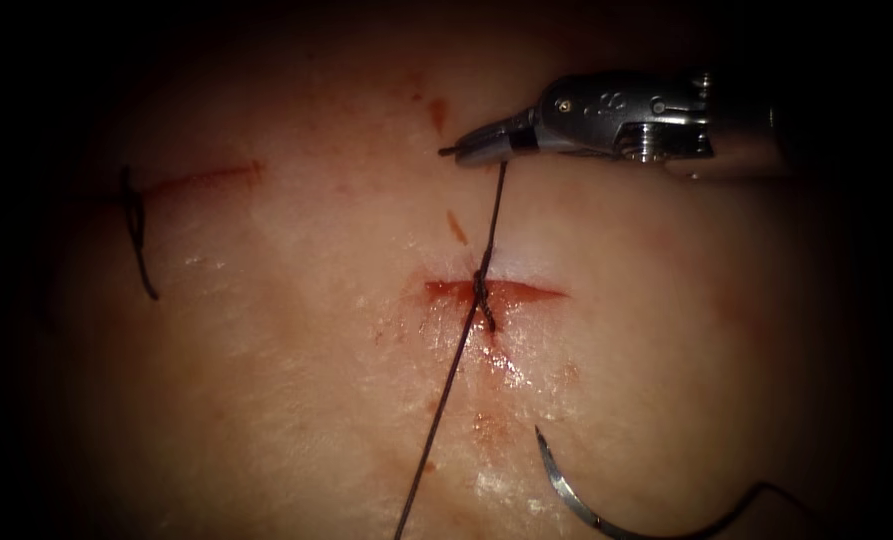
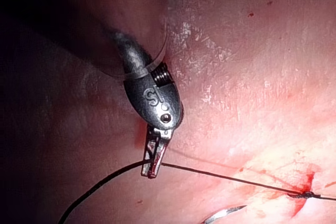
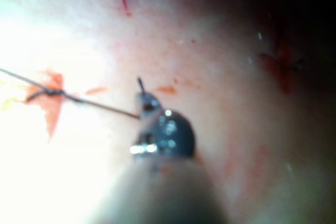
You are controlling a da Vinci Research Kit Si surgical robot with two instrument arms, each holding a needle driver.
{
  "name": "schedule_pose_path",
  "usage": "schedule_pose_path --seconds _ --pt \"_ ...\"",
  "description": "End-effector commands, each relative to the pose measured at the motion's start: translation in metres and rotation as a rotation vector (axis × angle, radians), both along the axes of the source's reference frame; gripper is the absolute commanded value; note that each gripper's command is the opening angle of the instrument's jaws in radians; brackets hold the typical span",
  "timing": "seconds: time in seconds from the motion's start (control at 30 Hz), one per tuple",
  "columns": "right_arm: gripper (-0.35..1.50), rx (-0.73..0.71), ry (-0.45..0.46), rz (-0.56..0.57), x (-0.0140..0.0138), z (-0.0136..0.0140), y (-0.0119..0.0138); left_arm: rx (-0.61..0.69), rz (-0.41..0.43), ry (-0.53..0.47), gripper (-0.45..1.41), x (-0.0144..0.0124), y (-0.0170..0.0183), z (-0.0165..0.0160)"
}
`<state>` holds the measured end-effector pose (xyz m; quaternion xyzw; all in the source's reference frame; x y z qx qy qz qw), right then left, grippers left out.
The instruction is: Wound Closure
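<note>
1. The right tool [image 1: 476, 150] pinched the thread [image 1: 494, 215] near its short end, above the cut [image 1: 496, 292].
2. The left tool [image 2: 154, 165] gripped the thread's long strand, so both strands ran taut from the knot [image 1: 483, 298].
3. The needle [image 1: 571, 495] lay free on the tissue [image 1: 296, 380], unheld, below the cut.

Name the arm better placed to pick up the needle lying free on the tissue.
Probably left. The left gripper, shut on the thread, sits near the needle in its wrist view. The right gripper holds thread on the far side of the cut from the needle. Either would first have to release thread.
</note>
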<state>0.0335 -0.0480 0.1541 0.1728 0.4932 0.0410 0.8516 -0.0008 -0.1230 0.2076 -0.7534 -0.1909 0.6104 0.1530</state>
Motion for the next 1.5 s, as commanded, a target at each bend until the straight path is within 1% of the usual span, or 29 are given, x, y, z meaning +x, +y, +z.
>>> schedule_pose_path --seconds 0.03,0.27,0.43,0.67,1.03,1.07,1.13,1.17,1.2,1.23,1.3,1.33,1.4,1.5 --pt "-0.35 -0.001 -0.002 0.010 0.0006 0.0006 0.0005 0.008 0.005 -0.003 -0.45 -0.0010 -0.0015 0.0006" --pt "-0.35 -0.020 -0.022 0.055 0.0001 0.0009 0.0020 0.001 0.005 -0.002 -0.45 -0.0020 -0.0025 0.0006" --pt "-0.35 -0.035 -0.027 0.062 -0.0004 0.0016 0.0028 0.016 0.016 -0.001 -0.45 -0.0024 -0.0046 0.0016" --pt "-0.35 -0.054 -0.048 0.086 -0.0008 0.0019 0.0035 0.017 0.013 0.001 -0.45 -0.0022 -0.0048 0.0016" --pt "-0.35 -0.047 -0.045 0.072 -0.0007 0.0015 0.0025 0.019 0.016 -0.002 -0.45 -0.0024 -0.0045 0.0014" --pt "-0.35 -0.049 -0.042 0.066 -0.0008 0.0013 0.0024 0.022 0.017 -0.003 -0.45 -0.0024 -0.0042 0.0012" --pt "-0.35 -0.050 -0.032 0.057 -0.0013 0.0005 0.0014 0.028 0.013 -0.005 -0.45 -0.0023 -0.0028 -0.0002" --pt "-0.35 -0.045 -0.025 0.052 -0.0014 -0.0001 0.0007 0.015 0.006 -0.007 -0.45 -0.0021 -0.0013 -0.0015" --pt "-0.27 -0.042 -0.023 0.049 -0.0014 -0.0004 0.0002 0.011 0.004 -0.005 -0.45 -0.0020 -0.0007 -0.0020" --pt "0.07 -0.040 -0.022 0.048 -0.0014 -0.0007 -0.0001 0.002 -0.003 -0.007 -0.45 -0.0019 0.0000 -0.0026" --pt "0.88 -0.048 -0.023 0.069 -0.0013 -0.0013 -0.0007 -0.010 -0.011 -0.007 -0.45 -0.0018 0.0017 -0.0038" --pt "1.01 -0.051 -0.023 0.079 -0.0014 -0.0016 -0.0008 -0.014 -0.017 -0.006 -0.45 -0.0017 0.0024 -0.0042" --pt "1.18 -0.045 -0.012 0.092 -0.0015 -0.0021 -0.0009 -0.021 -0.032 -0.004 -0.45 -0.0016 0.0039 -0.0051" --pt "1.28 -0.041 0.008 0.119 -0.0021 -0.0030 -0.0007 -0.024 -0.046 0.000 -0.45 -0.0016 0.0060 -0.0061"
